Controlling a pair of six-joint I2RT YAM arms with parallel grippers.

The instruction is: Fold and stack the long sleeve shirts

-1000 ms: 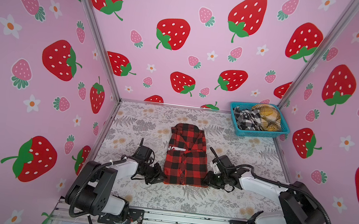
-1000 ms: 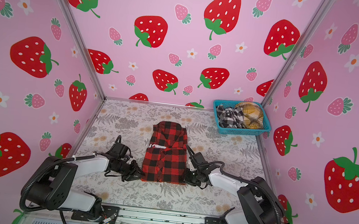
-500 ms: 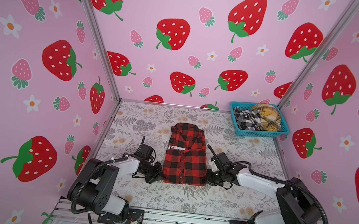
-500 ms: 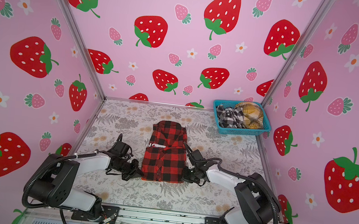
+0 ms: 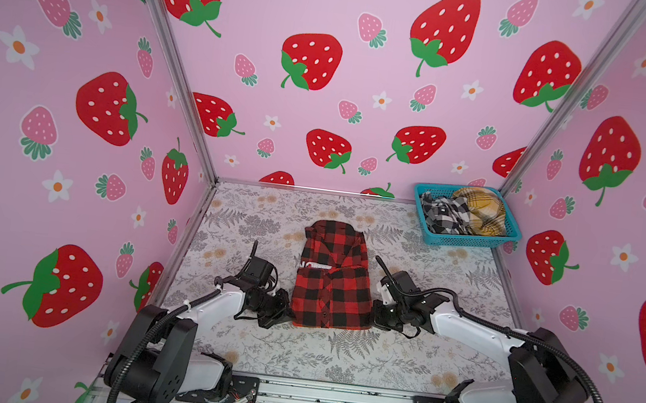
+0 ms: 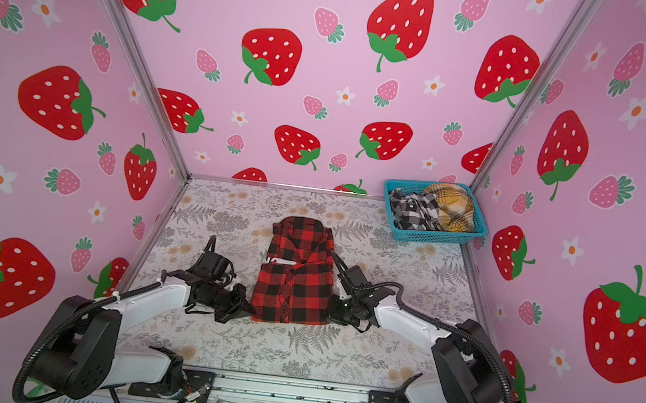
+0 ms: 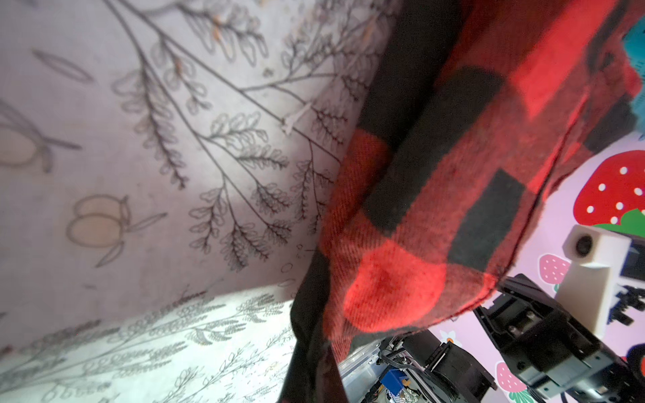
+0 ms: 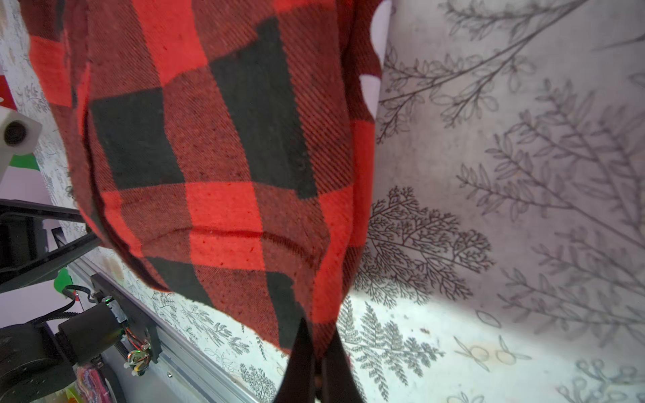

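**Both hem corners pinched for the next fold**

In both top views we find the red-and-black shirt (image 5: 329, 291) lying flat, well apart from the basket (image 5: 471, 242) and nearer the arms, with no sleeve sticking out. The left gripper (image 5: 291, 320) sits at the hem corner farthest from the basket. The right gripper (image 5: 371, 324) sits at the hem corner on the basket's side. We judge this spacing keeps the hem taut for carrying it toward the collar. The black-and-white shirt (image 5: 443, 217) and the mustard shirt (image 5: 479, 211) wait crumpled inside the basket.

In the left wrist view, the left gripper (image 7: 314, 370) is clenched on the shirt's edge.

In the right wrist view, the right gripper (image 8: 317, 352) grasps its corner, with cloth bunched between the dark fingers (image 8: 301, 359).
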